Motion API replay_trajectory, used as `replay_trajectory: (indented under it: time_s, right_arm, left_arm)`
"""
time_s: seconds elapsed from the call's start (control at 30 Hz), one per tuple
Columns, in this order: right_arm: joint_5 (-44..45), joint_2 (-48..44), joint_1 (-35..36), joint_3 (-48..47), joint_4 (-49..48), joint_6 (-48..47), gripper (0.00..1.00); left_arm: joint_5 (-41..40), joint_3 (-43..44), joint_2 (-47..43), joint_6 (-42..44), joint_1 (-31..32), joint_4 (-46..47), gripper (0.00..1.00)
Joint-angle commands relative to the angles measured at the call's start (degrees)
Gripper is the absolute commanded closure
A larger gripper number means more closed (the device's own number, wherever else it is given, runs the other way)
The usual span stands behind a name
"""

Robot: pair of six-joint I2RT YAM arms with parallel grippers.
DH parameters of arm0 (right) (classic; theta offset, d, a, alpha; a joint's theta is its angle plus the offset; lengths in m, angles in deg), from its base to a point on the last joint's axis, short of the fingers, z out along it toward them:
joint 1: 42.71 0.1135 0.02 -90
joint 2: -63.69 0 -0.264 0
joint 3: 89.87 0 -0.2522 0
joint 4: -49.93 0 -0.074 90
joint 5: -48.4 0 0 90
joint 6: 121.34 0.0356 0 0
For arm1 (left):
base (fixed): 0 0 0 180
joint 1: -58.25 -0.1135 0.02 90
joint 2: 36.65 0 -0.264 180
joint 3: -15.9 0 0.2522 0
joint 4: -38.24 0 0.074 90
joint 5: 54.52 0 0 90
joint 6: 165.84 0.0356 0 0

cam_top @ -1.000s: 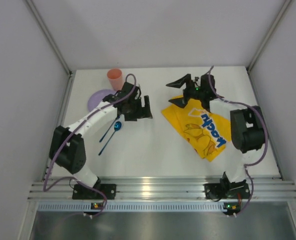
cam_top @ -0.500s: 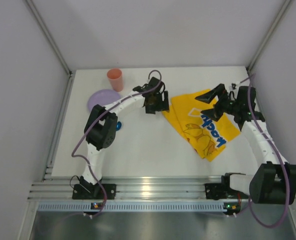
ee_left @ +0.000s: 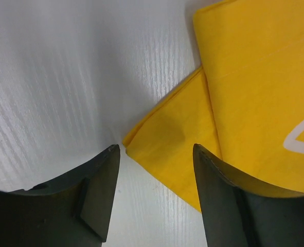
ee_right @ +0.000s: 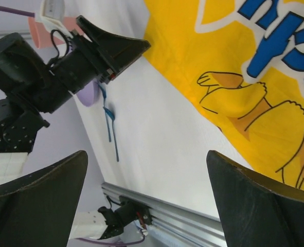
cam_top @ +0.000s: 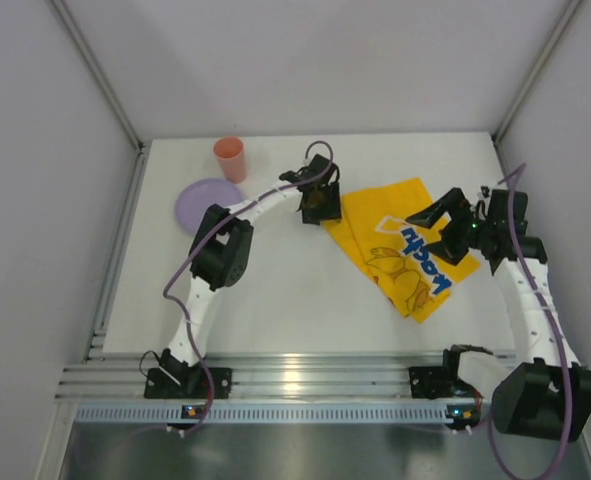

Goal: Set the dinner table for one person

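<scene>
The white dinner table (cam_top: pixel 295 300) carries a yellow Pikachu-printed cloth (cam_top: pixel 405 255) lying folded at centre right. My left gripper (cam_top: pixel 320 210) is low over the cloth's left corner. In the left wrist view its jaws (ee_left: pixel 157 149) stand apart, open, with the flat corner of the cloth (ee_left: pixel 172 149) between them. My right gripper (cam_top: pixel 437 228) hovers over the right part of the cloth, wide open and holding nothing; in its own view (ee_right: pixel 146 154) the cloth (ee_right: pixel 254 77) lies off to the upper right.
A pink cup (cam_top: pixel 229 157) and a purple plate (cam_top: pixel 203 200) sit at the back left. Thin blue utensils (ee_right: pixel 109 128) lie on the table near the left arm. The ribbed aluminium rail (cam_top: pixel 305 380) runs along the near edge. Walls close three sides.
My left arm swung right, from above the bare table to the cloth's left corner, its jaws narrowing. My right arm moved from the cloth's back edge to its right side.
</scene>
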Motion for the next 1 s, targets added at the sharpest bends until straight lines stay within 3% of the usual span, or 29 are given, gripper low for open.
replay_trajectory:
  time_s: [0.0,0.13,0.27,0.4,0.5,0.67,0.97]
  right_arm:
    - [4.11,-1.65,-1.48,-1.31,5.43,-3.76,0.00]
    - [6.93,-2.08,-2.44,-2.72,8.16,-6.31,0.00]
    - [14.82,-0.95,-3.76,-4.65,12.37,-9.39,0.00]
    - [29.48,3.00,-4.91,-7.29,18.17,-14.56,0.00]
    - [38.10,6.78,-5.26,-9.05,20.99,-16.33,0.00]
    - [41.39,12.92,-7.45,-5.98,18.02,-17.39,0.01]
    - [41.81,24.97,-8.25,-3.16,7.21,-18.27,0.22]
  left_arm:
    - [-2.86,2.17,1.02,1.09,0.18,-0.37,0.36]
    - [-1.90,2.78,3.03,1.79,0.00,0.42,0.41]
    - [4.41,4.45,4.71,1.62,0.09,1.30,0.59]
    - [5.66,5.33,4.80,2.41,0.09,0.26,1.00]
    - [4.35,5.25,3.48,3.63,-0.08,-0.71,1.00]
    - [4.43,4.19,1.46,5.57,-0.61,-1.68,1.00]
    - [6.01,5.24,0.40,8.74,-1.05,-5.54,1.00]
